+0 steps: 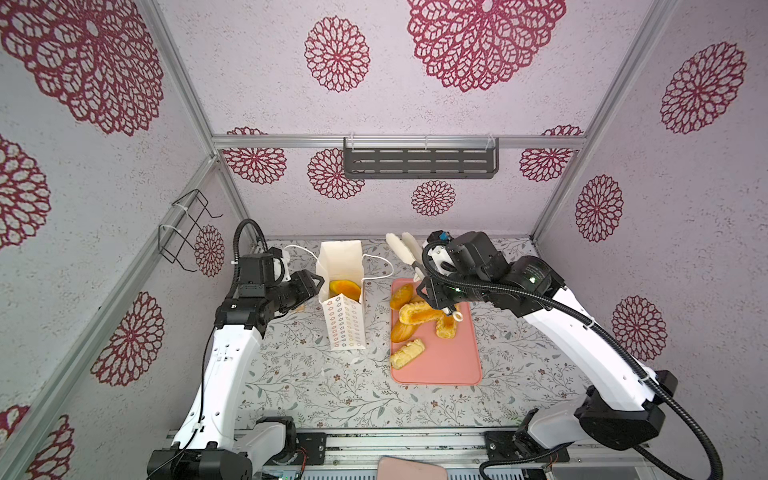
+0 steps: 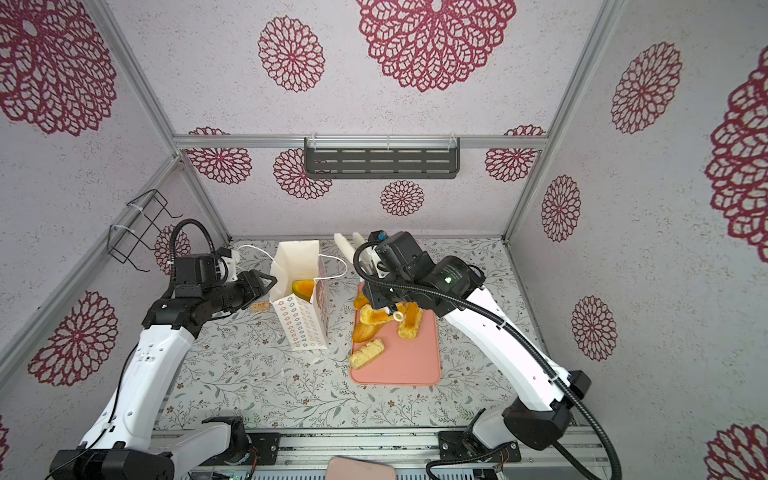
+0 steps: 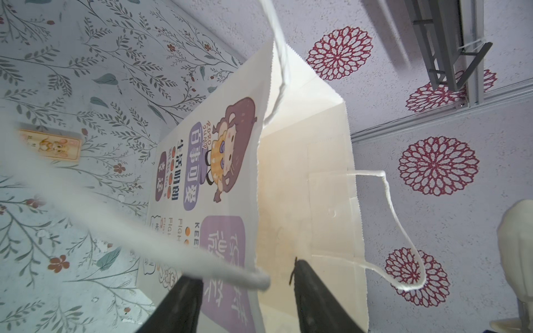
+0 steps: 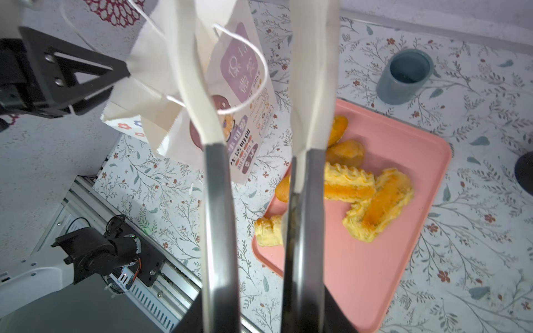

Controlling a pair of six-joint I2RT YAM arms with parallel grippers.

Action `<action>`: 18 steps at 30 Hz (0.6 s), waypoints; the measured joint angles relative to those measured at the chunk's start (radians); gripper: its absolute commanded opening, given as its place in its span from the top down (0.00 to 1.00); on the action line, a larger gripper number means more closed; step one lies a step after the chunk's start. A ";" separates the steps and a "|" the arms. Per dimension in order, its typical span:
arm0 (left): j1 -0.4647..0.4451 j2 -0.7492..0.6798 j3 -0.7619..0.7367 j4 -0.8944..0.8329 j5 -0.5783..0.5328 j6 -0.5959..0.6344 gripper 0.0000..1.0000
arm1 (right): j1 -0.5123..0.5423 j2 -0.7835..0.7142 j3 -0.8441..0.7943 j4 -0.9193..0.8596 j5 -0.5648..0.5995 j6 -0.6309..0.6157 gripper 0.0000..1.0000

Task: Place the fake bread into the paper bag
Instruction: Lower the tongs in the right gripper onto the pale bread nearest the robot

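The white paper bag [image 1: 345, 324] [image 2: 303, 324] stands open left of the pink tray [image 1: 449, 361]. One orange piece of fake bread [image 1: 345, 287] [image 2: 304, 287] lies inside it. Several more fake bread pieces [image 1: 413, 313] [image 4: 349, 181] lie on the tray's far half. My left gripper [image 1: 313, 282] [image 3: 245, 272] is open at the bag's left rim, its jaws astride the printed wall [image 3: 225, 161]. My right gripper [image 1: 432, 291] [image 4: 261, 314] is shut on metal tongs [image 4: 219, 201]. Their white tips [image 1: 409, 251] are raised apart beside the bag's mouth, with nothing between them.
A grey-blue cup [image 4: 405, 75] stands behind the tray. A small tan card [image 3: 49, 144] [image 2: 259, 307] lies on the table left of the bag. A black shelf [image 1: 419, 160] hangs on the back wall and a wire rack [image 1: 187, 232] on the left wall.
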 measured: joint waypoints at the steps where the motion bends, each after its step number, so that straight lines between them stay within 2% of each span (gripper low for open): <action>1: 0.000 0.000 0.000 0.000 0.000 0.000 0.44 | -0.003 -0.021 -0.039 0.000 0.000 0.009 0.60; 12: 0.000 0.000 0.000 0.020 0.002 0.000 0.42 | -0.023 -0.266 -0.480 0.032 -0.076 0.168 0.60; 18: 0.000 0.000 0.000 0.026 0.003 0.000 0.42 | -0.023 -0.336 -0.663 0.086 -0.133 0.250 0.60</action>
